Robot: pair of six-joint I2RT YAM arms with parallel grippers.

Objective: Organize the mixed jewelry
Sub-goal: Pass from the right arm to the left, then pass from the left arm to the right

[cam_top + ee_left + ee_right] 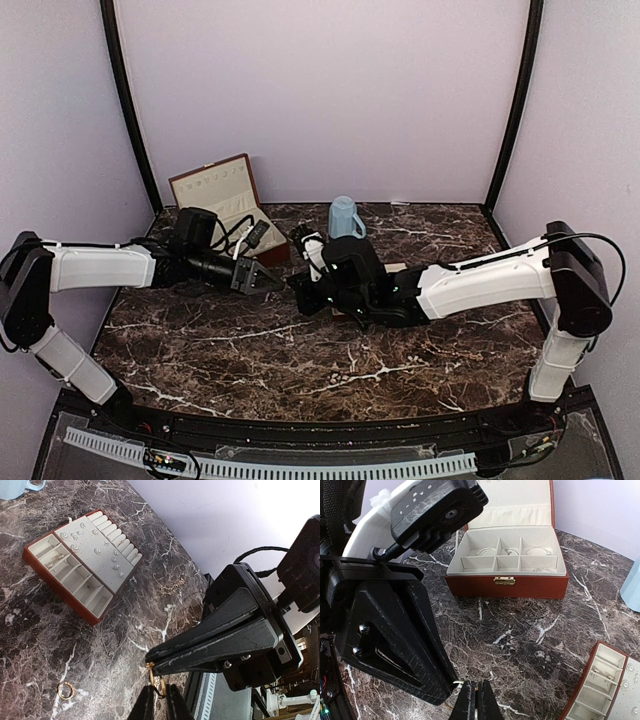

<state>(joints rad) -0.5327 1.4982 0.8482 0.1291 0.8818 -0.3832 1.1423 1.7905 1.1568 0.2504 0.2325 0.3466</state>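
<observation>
Dark marble table (250, 350), lilac walls. Far left at back, open reddish-brown box (215, 195). Left gripper (159, 700): fingers narrowly apart either side of gold hoop (156, 682), can't tell if gripping. Right gripper (475, 696) pressed together, pinching hoop's top. Most mixed jewelry (97, 551) sits as studs on cream tray (75, 575); gold ring (65, 690) and chain (170, 585) loose on marble nearby. Blue mug (345, 217) at back.

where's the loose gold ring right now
In the left wrist view, the gold ring lies alone on the marble table near the bottom-left corner, well clear of the slotted tray higher up.
</observation>
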